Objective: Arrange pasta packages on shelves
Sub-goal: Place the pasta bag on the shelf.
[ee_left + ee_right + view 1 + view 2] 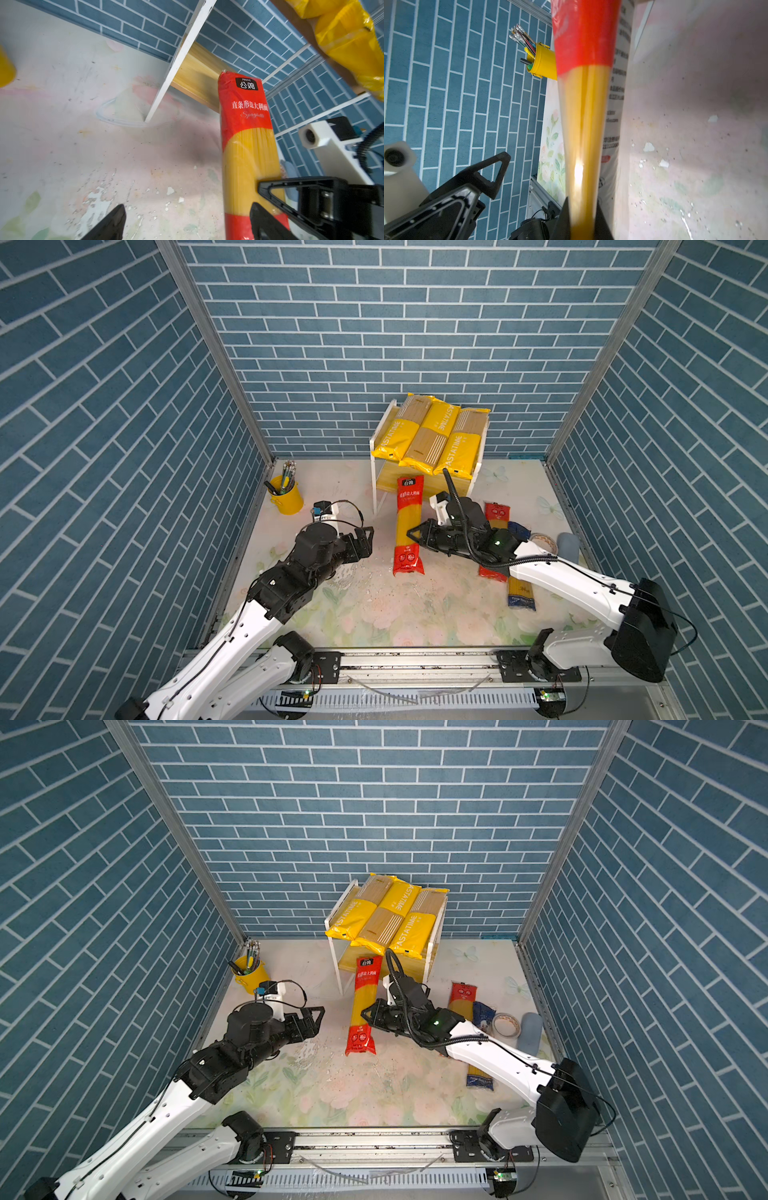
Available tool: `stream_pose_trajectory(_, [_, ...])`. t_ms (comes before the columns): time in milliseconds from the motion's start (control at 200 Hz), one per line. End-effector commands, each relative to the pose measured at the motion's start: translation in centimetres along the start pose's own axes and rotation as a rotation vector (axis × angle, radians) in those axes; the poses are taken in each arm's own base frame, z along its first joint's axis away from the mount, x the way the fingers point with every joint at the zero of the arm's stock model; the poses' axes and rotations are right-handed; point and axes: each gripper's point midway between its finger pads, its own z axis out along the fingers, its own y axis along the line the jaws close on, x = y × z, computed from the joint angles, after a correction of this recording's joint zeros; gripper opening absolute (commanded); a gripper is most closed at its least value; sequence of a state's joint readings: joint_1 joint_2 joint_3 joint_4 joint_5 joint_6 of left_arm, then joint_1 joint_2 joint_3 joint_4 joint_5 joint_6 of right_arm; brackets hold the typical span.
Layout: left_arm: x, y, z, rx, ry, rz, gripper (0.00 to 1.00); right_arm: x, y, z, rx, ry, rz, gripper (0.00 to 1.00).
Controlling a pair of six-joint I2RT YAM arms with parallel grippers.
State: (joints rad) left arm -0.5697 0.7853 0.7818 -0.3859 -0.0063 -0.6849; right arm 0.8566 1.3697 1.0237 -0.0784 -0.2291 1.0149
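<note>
3 PASTATIME bags, 2 red-end, 1 blue-end; R claw grips red-end; L claw released.

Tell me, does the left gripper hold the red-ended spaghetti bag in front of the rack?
No: in a top view the left gripper stands open and apart from the red-ended spaghetti bag.

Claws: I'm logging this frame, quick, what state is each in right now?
Left claw: open, holding nothing.
Right claw: closed on the red-ended spaghetti bag.
</note>
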Motion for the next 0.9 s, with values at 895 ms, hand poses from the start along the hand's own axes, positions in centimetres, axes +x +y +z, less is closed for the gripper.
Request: stream_pose_trajectory(895, [2.4,-0.6,5.1,0.307,-0.063,-0.346,0.93,-13.1,3.6,-0.6,-0.213,-0.512,-0.004,0.0])
